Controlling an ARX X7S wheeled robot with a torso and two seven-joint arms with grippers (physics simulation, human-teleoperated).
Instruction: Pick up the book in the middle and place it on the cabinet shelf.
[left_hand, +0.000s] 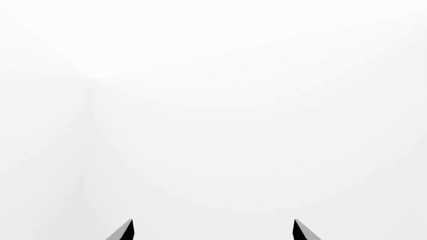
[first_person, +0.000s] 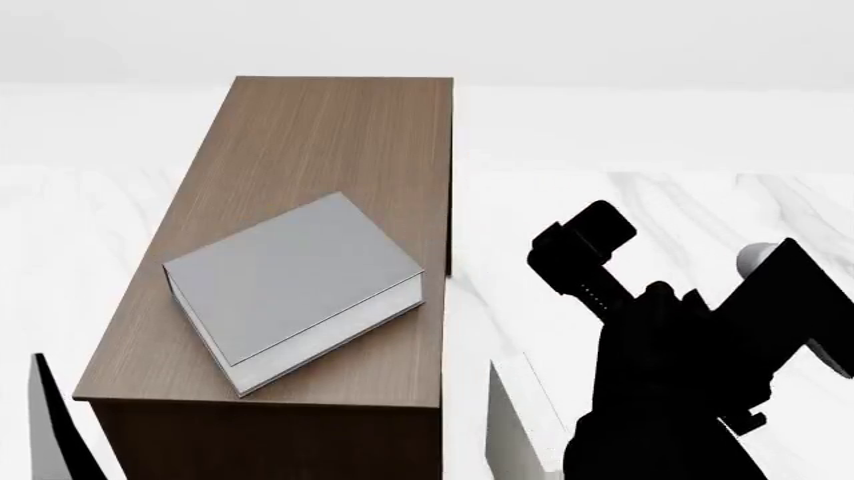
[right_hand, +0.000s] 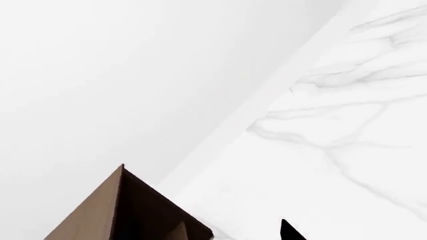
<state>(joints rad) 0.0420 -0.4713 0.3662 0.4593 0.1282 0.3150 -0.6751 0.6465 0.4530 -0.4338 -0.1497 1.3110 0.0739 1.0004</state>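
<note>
Book (first_person: 287, 285) lies flat, skewed, on cabinet shelf (first_person: 340, 130) top, apart from my right fingers (first_person: 583, 250). Placement step looks complete. Left fingers (left_hand: 212, 231) spread wide, empty. Right finger spread: cannot tell; nothing visibly held. Next: retract clear, avoid nudging book.

Floor (first_person: 667, 200) is white marble with faint grey veining, running up to a plain white wall (first_person: 427, 40) with a pale skirting strip along the junction. Lighting is flat and even, soft shadows only. Left wrist view shows just a bare white wall corner (left_hand: 90, 100); a white box-like object (first_person: 527, 420) sits low on the floor, cut off by the frame edge
</note>
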